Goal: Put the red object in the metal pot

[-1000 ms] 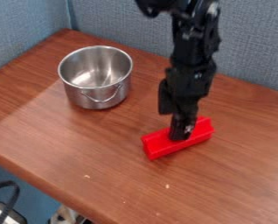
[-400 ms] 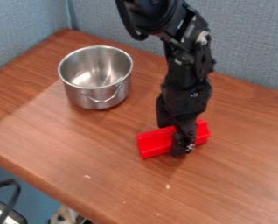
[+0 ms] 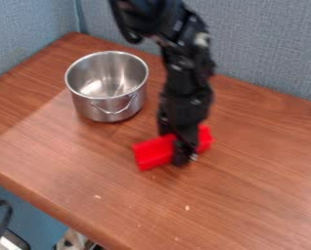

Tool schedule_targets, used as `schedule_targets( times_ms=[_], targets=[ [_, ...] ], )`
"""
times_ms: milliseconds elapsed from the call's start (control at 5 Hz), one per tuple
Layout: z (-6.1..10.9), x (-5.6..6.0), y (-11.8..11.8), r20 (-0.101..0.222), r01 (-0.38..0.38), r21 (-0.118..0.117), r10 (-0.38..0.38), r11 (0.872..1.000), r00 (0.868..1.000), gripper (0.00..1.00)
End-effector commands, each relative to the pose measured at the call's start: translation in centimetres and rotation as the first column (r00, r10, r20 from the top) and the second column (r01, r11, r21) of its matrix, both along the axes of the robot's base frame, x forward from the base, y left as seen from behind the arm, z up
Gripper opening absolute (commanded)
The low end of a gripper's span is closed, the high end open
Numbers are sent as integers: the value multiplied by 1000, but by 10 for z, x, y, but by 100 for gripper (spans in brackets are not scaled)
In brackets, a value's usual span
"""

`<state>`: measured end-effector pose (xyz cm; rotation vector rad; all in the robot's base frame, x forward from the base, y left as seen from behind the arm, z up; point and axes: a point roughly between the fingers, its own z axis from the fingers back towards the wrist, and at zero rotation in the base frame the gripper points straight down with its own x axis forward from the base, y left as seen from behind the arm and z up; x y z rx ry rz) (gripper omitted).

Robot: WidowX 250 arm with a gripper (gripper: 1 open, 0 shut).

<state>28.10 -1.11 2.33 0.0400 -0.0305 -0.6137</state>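
In the upper left of the frame we see the metal pot (image 3: 108, 85), standing upright on the wooden table (image 3: 54, 146), and nothing is inside it. To the right of the pot and a little lower, near the middle of the frame, the red object (image 3: 155, 152) is held in the gripper just above the table. It is well apart from the pot, but nearer to it than a second ago: the block has shifted to the left, toward the pot side, and the arm has moved with it.

The gripper (image 3: 185, 156) points straight down and its fingers stand on both sides of the block. We judge that the jaws have closed on it, because they look narrower than before and the block moves along with them. The block is lifted slightly; it no longer rests on the wood.

For the task this means the grasp is made and the lift has begun; raising it higher, the carry to the pot and the release remain.
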Motion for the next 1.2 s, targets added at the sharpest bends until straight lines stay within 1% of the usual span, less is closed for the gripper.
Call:
schedule_targets(
  times_ms=[0,200,400,600,800,1000],
  targets=[
    [11,25,13,25,-82,-26,83,996,996,0],
    [29,33,19,47,-135,-22,136,991,990,0],
    [48,37,17,62,-160,-34,162,987,985,0],
    [62,38,8,69,-126,-54,129,991,989,0],
    [64,45,1,66,-84,-53,88,995,994,0],
    [60,48,-14,69,-64,-65,69,996,995,0]
  ],
)
